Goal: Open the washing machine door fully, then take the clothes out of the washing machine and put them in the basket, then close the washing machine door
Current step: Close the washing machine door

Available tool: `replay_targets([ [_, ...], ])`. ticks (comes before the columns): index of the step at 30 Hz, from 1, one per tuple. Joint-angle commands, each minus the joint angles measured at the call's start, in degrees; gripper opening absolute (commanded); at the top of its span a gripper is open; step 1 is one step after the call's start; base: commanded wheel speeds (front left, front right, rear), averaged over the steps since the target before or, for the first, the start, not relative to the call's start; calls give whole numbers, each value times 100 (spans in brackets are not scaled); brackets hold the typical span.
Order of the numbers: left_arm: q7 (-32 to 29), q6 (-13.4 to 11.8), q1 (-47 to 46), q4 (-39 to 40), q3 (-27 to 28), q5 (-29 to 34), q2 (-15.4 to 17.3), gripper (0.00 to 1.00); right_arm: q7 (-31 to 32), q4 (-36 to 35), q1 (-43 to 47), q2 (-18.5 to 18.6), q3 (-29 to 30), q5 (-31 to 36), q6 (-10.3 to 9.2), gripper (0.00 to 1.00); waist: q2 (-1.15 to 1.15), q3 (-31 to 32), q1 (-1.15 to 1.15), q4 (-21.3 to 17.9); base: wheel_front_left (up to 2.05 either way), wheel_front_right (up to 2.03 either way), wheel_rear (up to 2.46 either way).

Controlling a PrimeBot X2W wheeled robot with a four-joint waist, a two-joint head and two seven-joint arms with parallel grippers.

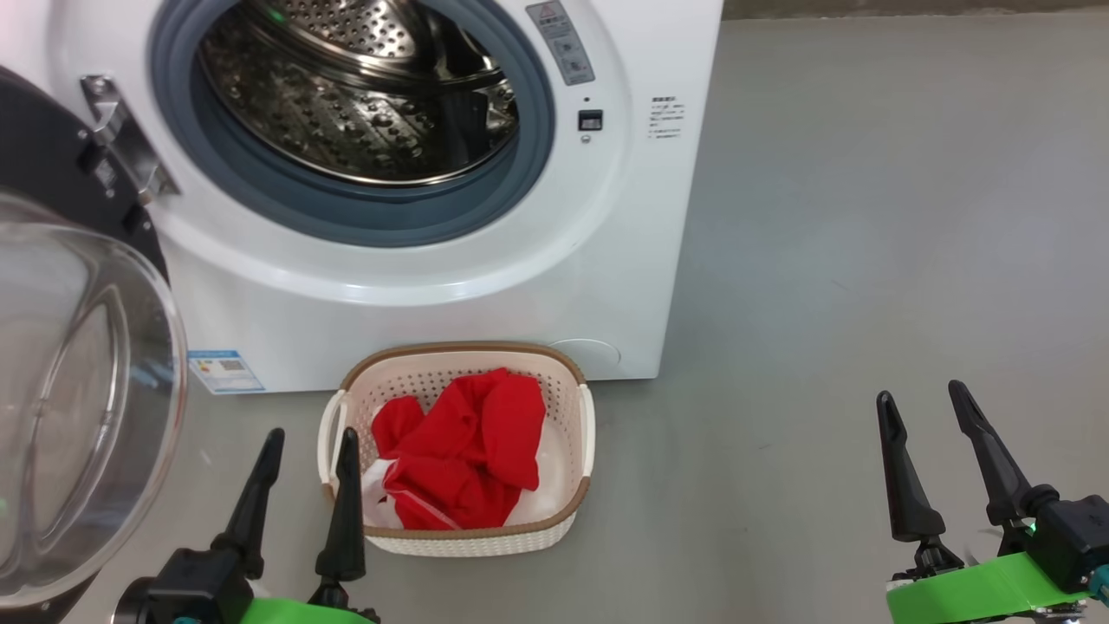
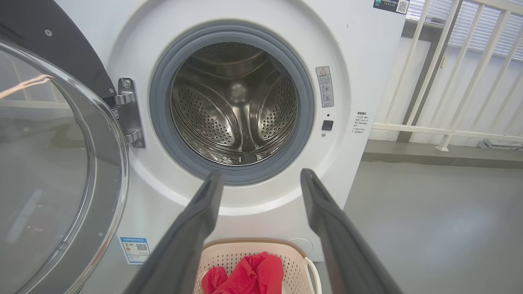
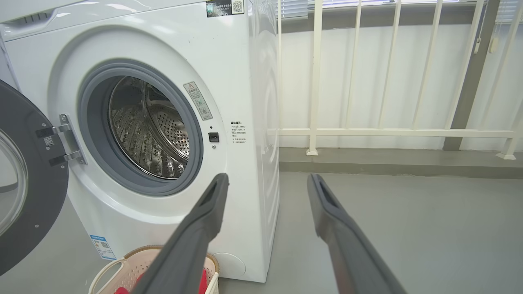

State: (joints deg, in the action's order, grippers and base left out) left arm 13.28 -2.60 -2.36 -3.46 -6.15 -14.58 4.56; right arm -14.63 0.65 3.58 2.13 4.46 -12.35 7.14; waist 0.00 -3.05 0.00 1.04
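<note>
We are judging steps 1–2 done. The washing machine door point(image 1: 78, 390) is standing wide open at 9 o'clock of the head view. The drum point(image 1: 364, 113) is showing bare steel, and the red clothes point(image 1: 468, 451) are lying in the basket point(image 1: 472, 544) at 6 o'clock below the washing machine point(image 1: 641, 217) opening. Closing the door is pending.

The left gripper point(image 1: 312, 433) and right gripper point(image 1: 920, 390) are hanging w/ jaws spread, grasping nothing.

Labels: warning-triangle sticker point(image 2: 325, 87) at 3 o'clock of the opening, blue QR sticker point(image 2: 137, 248) at 7 o'clock. We are finding the txt too small to read, no brand legible.
</note>
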Motion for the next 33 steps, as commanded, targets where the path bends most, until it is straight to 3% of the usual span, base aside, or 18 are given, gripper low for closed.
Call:
replay_targets([
  [1, 31, -79, -195, 207, 161, 56, 65, 100, -37, -182, -166, 75, -164, 68, 35, 100, 0, -27, 0, 94, 0, 0, 0],
  [33, -129, -549, -143, 729, 97, 266, 144, 100, 38, -381, -337, 75, -339, 401, 35, 100, 0, -162, 0, 1777, 0, 0, 0],
])
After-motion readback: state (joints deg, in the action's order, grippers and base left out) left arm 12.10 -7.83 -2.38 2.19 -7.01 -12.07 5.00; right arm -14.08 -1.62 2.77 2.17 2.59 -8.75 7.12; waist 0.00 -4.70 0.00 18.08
